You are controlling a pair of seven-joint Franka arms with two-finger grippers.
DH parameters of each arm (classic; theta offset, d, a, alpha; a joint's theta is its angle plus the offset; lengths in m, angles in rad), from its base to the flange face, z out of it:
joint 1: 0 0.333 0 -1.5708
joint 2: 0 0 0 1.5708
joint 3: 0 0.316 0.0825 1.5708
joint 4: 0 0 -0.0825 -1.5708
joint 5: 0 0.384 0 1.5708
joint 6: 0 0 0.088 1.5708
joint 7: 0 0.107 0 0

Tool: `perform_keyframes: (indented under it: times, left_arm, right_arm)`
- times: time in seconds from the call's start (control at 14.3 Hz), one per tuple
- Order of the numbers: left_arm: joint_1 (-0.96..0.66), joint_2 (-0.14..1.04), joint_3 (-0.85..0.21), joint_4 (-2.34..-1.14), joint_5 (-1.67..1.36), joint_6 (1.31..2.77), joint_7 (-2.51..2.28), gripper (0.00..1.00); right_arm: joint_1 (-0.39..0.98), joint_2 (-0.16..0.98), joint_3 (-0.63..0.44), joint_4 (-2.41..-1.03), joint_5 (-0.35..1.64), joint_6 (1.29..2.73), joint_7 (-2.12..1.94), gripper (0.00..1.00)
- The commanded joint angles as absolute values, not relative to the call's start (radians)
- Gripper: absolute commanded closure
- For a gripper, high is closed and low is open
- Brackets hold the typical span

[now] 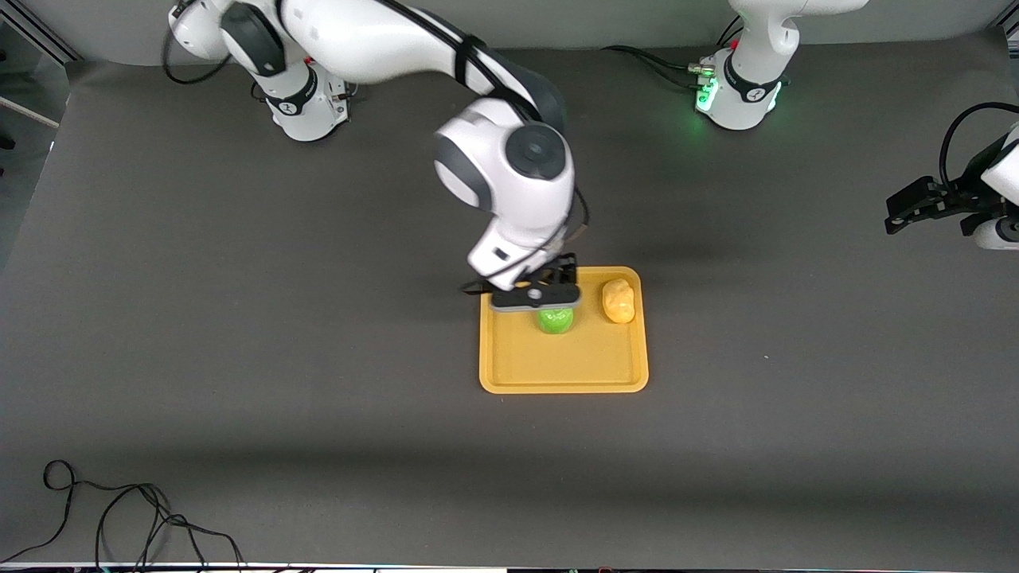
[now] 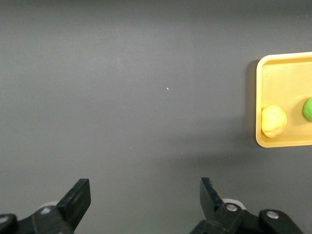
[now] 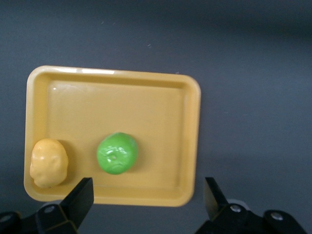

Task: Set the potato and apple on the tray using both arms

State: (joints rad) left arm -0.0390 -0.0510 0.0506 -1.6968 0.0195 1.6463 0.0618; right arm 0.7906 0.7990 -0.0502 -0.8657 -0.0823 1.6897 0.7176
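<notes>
Both pieces of food lie on the tray point(image 1: 564, 366), as you can see in the front view: the apple point(image 1: 556, 320) sits on the half nearer the robots' bases, and the potato point(image 1: 618, 301) lies beside it, close to the rim at the left arm's end of the table. The two are near each other but not touching. Your right gripper point(image 1: 532, 293) hangs over the tray's edge nearest the bases, high above the apple, with its fingers point(image 3: 78, 197) spread wide and nothing between them; in the right wrist view the apple lies free on the tray floor. Your left gripper point(image 1: 915, 208) waits over bare table at the left arm's end, well apart from the tray, its fingers point(image 2: 78, 197) also fully apart and empty.
</notes>
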Motion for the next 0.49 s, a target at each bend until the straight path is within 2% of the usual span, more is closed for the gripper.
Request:
perform_keyframes:
  times: [0.0,0.07,0.28,0.42]
  left_arm:
    - [-0.048,-0.058,0.058,-1.704,0.026,1.652,0.067,0.0]
    - [-0.048,-0.058,0.057,-1.704,0.026,1.652,0.067,0.0]
    - [-0.048,-0.058,0.058,-1.704,0.026,1.652,0.067,0.0]
    - [-0.048,-0.058,0.057,-1.704,0.026,1.652,0.067,0.0]
  right_arm:
    - [0.741,0.653,-0.069,-0.931,-0.091,1.559,0.625,0.0]
    - [0.718,0.587,-0.077,-0.986,-0.091,1.518,0.562,0.0]
    - [0.608,0.335,-0.084,-1.255,-0.083,1.523,0.431,0.0]
    - [0.531,0.228,-0.086,-1.36,-0.08,1.523,0.343,0.0]
